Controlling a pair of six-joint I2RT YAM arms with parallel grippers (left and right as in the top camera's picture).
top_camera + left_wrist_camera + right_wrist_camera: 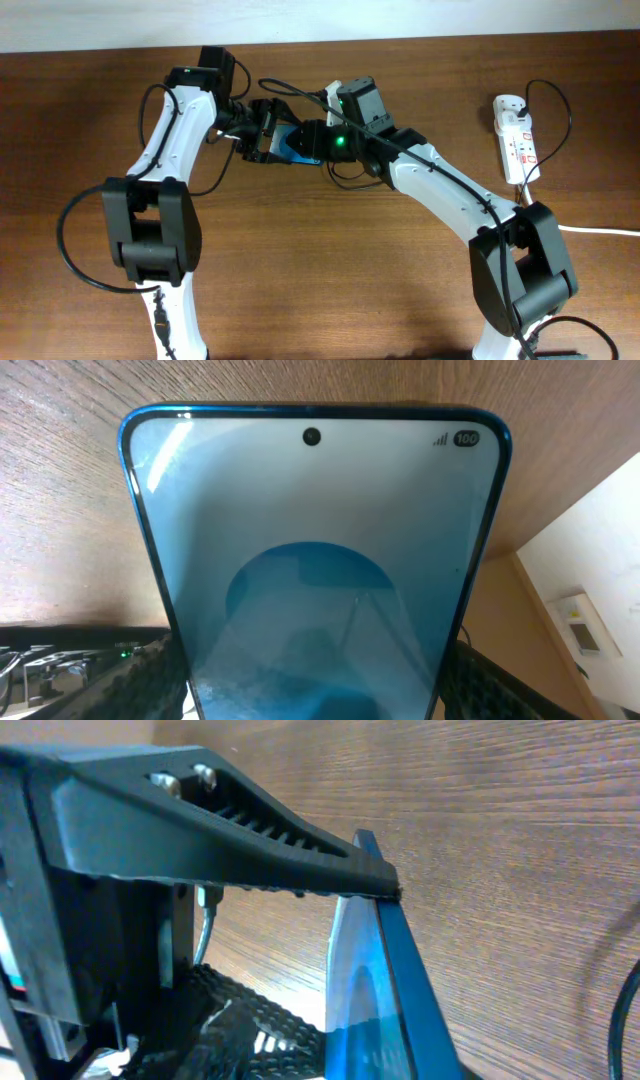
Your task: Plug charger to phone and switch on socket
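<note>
phone, blue screen lit, near the far centre of the wooden table; left gripper clamps its sides. right gripper: upper finger touches the phone's edge, grip cannot be told. socket lies far right.

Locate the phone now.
Overhead, the phone is at upper centre of the view, between the left gripper and right gripper, well left of the socket.

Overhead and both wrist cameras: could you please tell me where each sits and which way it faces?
Overhead: above the table, looking down; both arms, phone, socket.
Left wrist: behind the left gripper, facing the phone's screen; its fingers flank it.
Right wrist: behind the right gripper, phone edge-on; one finger touches it.
Shared: the phone.
</note>
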